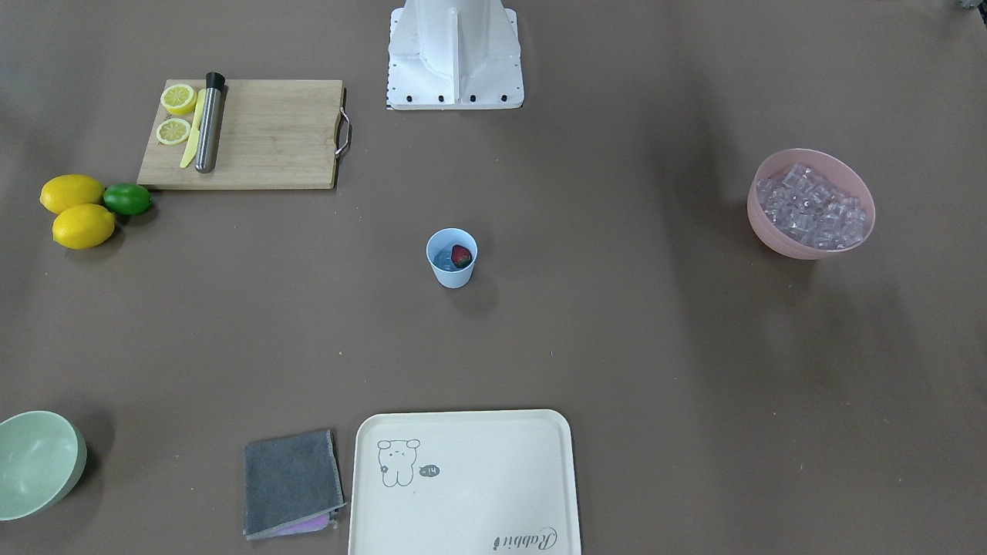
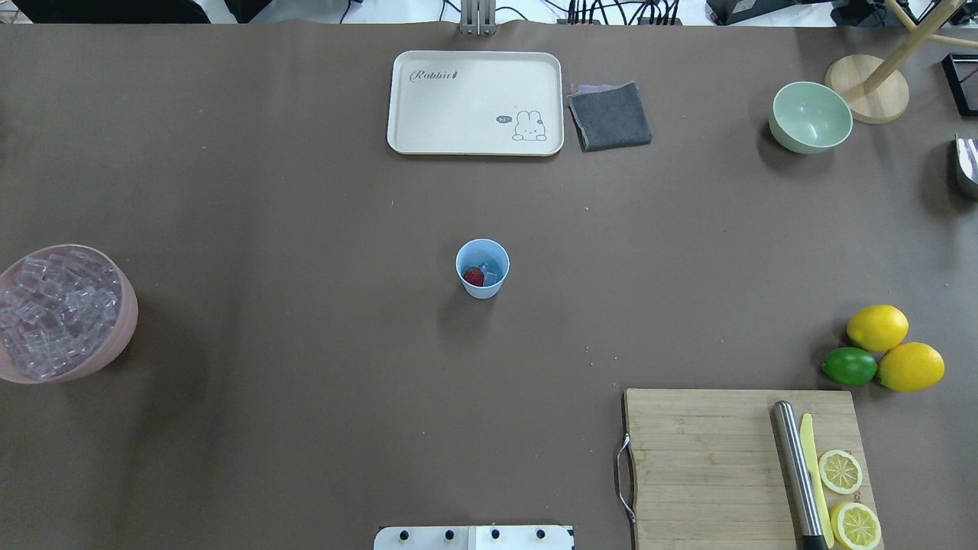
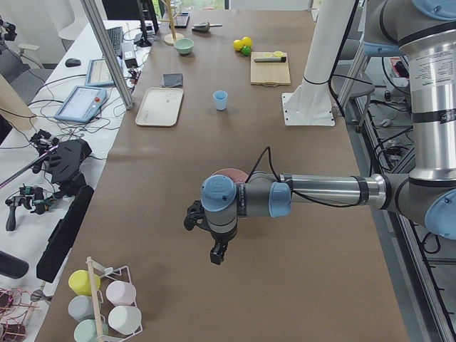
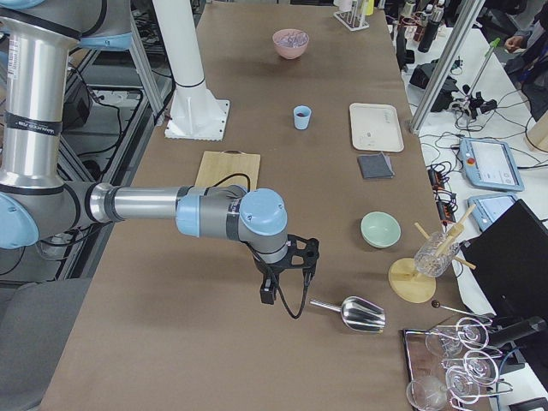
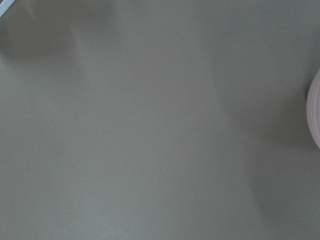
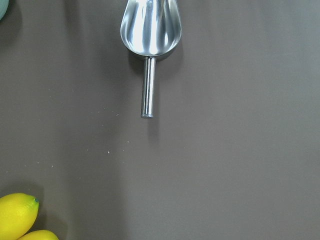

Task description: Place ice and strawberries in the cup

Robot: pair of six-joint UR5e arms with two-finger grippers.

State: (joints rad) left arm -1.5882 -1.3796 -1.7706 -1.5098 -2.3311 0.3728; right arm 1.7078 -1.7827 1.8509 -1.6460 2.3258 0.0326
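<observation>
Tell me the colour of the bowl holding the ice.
Pale pink bowl, seen best in the exterior front-facing view.

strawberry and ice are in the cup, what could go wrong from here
1. The cup looks light and stands alone mid-table with the strawberry and ice inside; a passing arm might tip it.
2. The left gripper hangs close to the heaped pink bowl; a careless swing could knock or spill it.
3. The right gripper hangs near the metal scoop, which could get nudged toward the table's end.
</observation>
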